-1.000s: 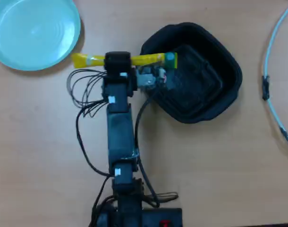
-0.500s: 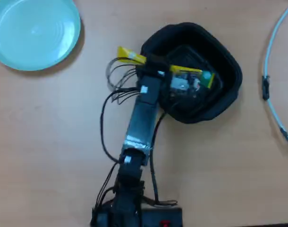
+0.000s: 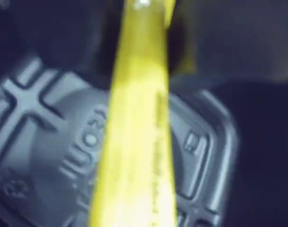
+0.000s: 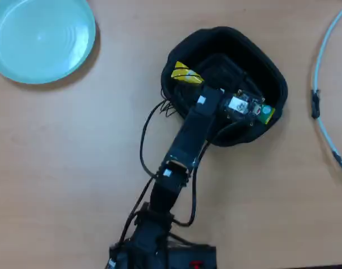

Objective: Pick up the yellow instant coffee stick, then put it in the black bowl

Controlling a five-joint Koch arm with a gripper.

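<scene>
Fingers I can't make out directly: the wrist view is filled by the stick [image 3: 137, 142] running up the frame, and from overhead the wrist hardware hides the gripper [image 4: 216, 92]. Since the stick hangs crosswise above the bowl floor with both ends free, I judge the jaws are clamped on its middle.

Below the stick in the wrist view lies the embossed floor of the bowl [image 3: 49, 142]. From overhead, the yellow end [image 4: 186, 74] shows left of the arm and the green end [image 4: 265, 114] pokes out near the bowl's right rim [image 4: 280, 84], so the stick sits over the bowl, held and not yet dropped.

I expect the sachet to be light, thin, a bit floppy and slick-skinned; a mid-length pinch suits it, and it should fall flat once let go.

Beyond, the table [image 4: 75, 168] is bare brown wood, with a blue plate [image 4: 42, 36] at top left and a pale cable [image 4: 322, 56] curving down the right edge.
</scene>
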